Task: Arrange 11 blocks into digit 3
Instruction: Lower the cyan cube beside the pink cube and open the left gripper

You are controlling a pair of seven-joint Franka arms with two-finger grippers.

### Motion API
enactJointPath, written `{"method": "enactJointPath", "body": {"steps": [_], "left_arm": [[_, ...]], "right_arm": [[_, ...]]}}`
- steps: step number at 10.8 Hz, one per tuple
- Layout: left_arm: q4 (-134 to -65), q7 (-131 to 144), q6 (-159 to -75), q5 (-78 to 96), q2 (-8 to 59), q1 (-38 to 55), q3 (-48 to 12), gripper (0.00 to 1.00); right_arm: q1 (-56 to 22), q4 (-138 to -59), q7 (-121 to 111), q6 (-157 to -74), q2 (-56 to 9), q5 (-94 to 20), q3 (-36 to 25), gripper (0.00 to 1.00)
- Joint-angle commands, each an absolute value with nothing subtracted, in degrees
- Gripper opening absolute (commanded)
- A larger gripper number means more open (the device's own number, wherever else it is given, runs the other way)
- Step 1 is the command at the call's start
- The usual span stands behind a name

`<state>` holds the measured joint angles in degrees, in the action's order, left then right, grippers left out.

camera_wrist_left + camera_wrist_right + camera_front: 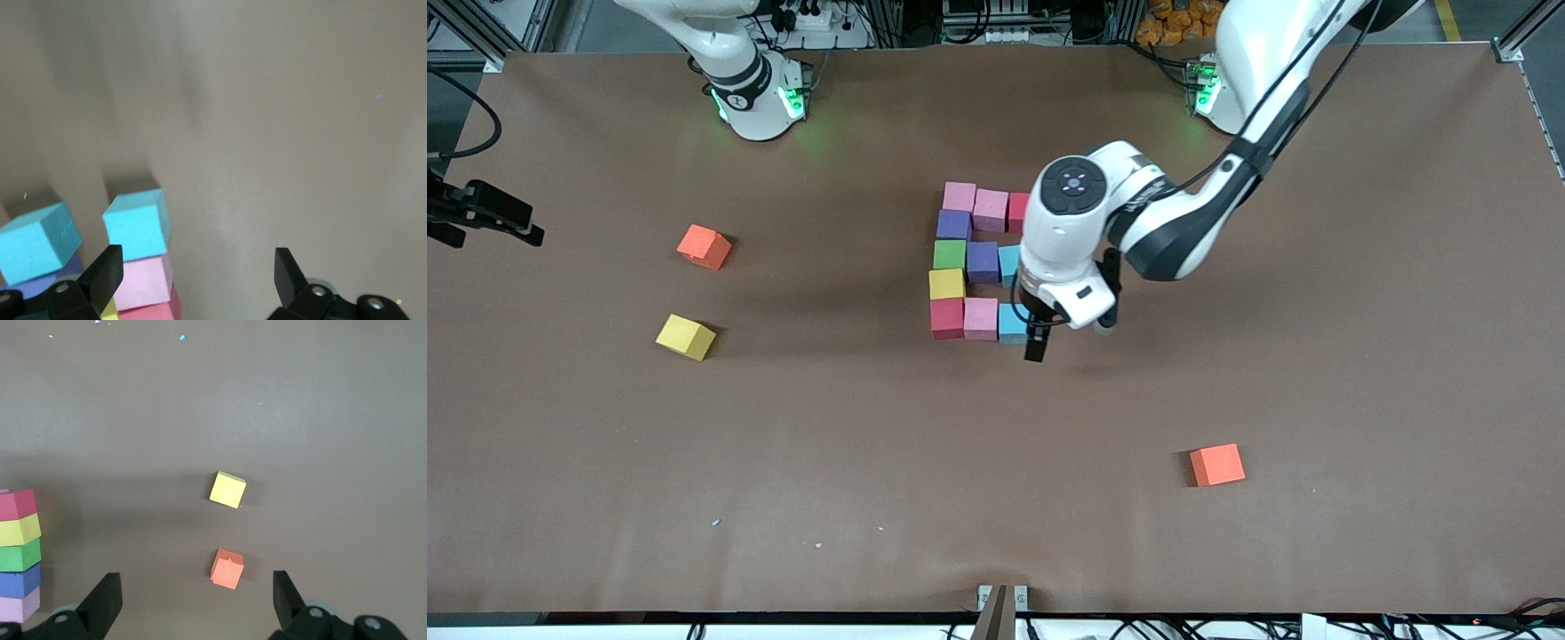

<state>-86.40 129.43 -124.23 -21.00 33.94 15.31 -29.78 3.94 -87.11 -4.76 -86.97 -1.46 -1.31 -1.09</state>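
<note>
Front view: high camera facing both arm bases across the tabletop (783, 444). Left wrist view: close, looking down onto the digit 3 (980, 262). Right wrist view: higher; shares the figure's column, at its 8 o'clock.

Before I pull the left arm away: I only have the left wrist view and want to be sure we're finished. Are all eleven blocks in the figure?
Observer: Yes. The front view shows eleven touching blocks: a five-cube column with three three-cube bars, which your view cuts off.
Operator: Any loose cubes near my path?
Observer: Three, all apart from the figure: a yellow cube and an orange cube toward the right arm's end, and another orange cube nearer the front camera.
</note>
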Motion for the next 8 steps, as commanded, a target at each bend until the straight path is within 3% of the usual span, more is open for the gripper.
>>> {"method": "enactJointPath", "body": {"steps": [1,8], "left_arm": [[-88.1,122.6,-122.4,-21.9,29.8,12.5,-29.9,1.0],[-88.1,93.5,-114.2,-20.7,22.4,1.7,-30.3,1.0]], "right_arm": [[3.6,-86.0,-5.0,-86.7,-2.2,-1.6,-1.2,1.0],[3.6,-86.0,-5.0,-86.7,-2.3,-1.6,-1.2,1.0]]}}
